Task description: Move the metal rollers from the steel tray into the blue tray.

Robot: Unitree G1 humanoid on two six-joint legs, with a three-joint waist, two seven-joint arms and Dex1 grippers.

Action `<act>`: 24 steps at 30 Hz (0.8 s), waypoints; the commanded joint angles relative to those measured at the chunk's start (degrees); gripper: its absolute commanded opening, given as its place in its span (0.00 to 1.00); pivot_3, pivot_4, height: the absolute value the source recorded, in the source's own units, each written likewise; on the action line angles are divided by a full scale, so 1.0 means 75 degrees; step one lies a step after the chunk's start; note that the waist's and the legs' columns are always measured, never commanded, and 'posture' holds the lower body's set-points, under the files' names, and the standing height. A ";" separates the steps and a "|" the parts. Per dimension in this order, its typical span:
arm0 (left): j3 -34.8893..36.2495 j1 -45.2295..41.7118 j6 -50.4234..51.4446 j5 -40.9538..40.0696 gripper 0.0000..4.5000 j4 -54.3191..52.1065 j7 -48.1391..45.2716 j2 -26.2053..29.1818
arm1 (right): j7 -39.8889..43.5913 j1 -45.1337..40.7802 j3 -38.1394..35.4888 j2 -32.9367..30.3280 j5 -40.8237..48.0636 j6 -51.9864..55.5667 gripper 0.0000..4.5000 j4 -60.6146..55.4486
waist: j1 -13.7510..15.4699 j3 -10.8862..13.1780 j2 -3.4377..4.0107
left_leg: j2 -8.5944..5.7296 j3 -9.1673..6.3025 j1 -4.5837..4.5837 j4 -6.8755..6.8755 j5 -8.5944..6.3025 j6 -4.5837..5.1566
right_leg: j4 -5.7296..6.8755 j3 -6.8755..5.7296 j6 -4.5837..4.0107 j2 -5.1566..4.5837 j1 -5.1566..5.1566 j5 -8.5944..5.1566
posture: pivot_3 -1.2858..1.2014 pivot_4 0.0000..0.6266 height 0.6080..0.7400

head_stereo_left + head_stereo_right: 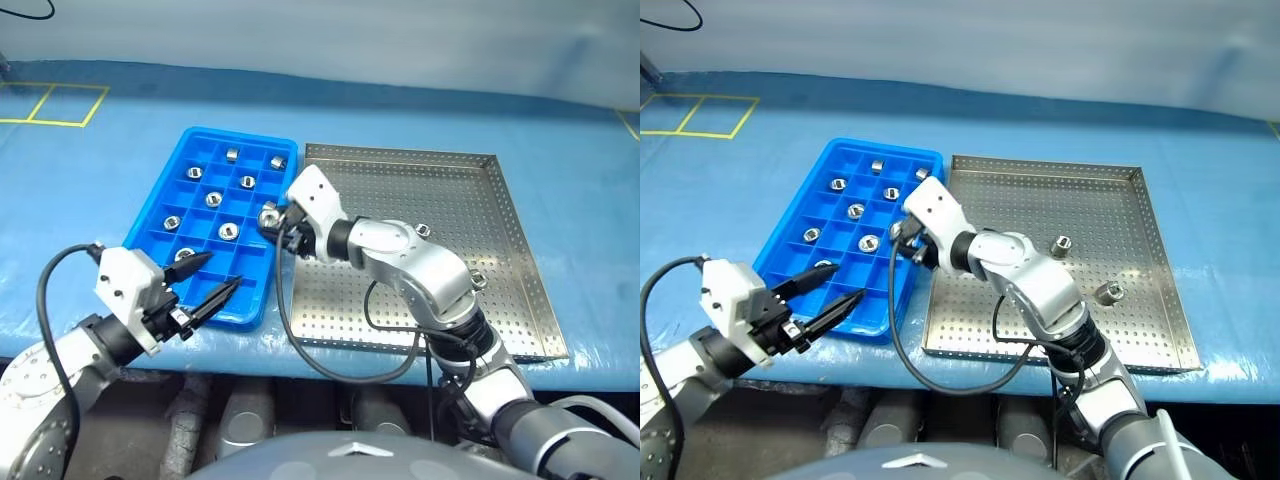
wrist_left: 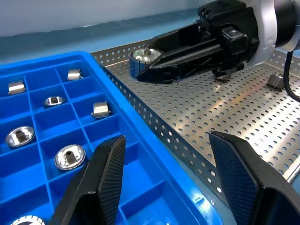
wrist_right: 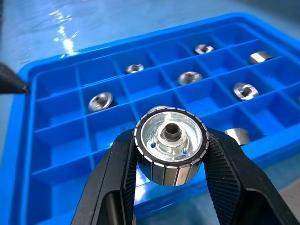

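Right gripper [image 3: 171, 161] clamped on one roller [image 3: 171, 143], hollow end facing my wrist camera, sitting squarely between both fingers. I see held roller above blue tray's [image 1: 160, 205] right edge, beside steel tray [image 1: 500, 250]. Left gripper [image 1: 218, 277] partly open, holding nothing, over blue tray's near corner. Several rollers [image 1: 213, 199] lie in separate blue tray compartments. Two more rollers [image 1: 1061, 244] rest on steel tray, right of arm.

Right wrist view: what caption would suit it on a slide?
Right end effector clamps a metal roller above the blue tray of partly filled compartments.
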 commanded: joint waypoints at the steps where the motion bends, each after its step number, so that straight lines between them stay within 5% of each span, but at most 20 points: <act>1: 0.0433 0.0501 -0.0323 -0.0184 0.70 -0.0454 0.0148 -0.0137 | 0.0356 -0.0186 0.0328 0.0193 -0.0027 -0.0461 0.38 0.0253 | 0.0079 0.0002 0.0004 | 0.0001 0.0000 0.0000 0.0000 0.0000 0.0000 | 0.0001 0.0000 -0.0001 0.0001 -0.0002 -0.0002 | 0.66 0.24 1.00; 12: 0.0427 0.1357 -0.0744 -0.0214 0.70 -0.0614 0.0448 -0.0305 | 0.0592 -0.0494 0.0761 0.0922 -0.0526 -0.1243 0.38 0.1670 | 0.0359 0.0004 0.0007 | 0.0004 -0.0003 0.0000 -0.0003 0.0000 -0.0002 | 0.0002 -0.0008 -0.0022 0.0004 -0.0004 -0.0038 | 0.68 0.24 1.00; 24: -0.0165 0.0793 -0.0758 -0.0273 0.70 -0.0383 0.0591 -0.0054 | 0.0566 -0.0232 0.0481 0.0667 -0.0790 -0.1241 0.38 0.1899 | 0.0447 0.0005 0.0008 | 0.0003 -0.0003 0.0000 -0.0013 0.0000 -0.0004 | 0.0001 -0.0008 -0.0024 0.0005 -0.0008 -0.0043 | 0.67 0.24 1.00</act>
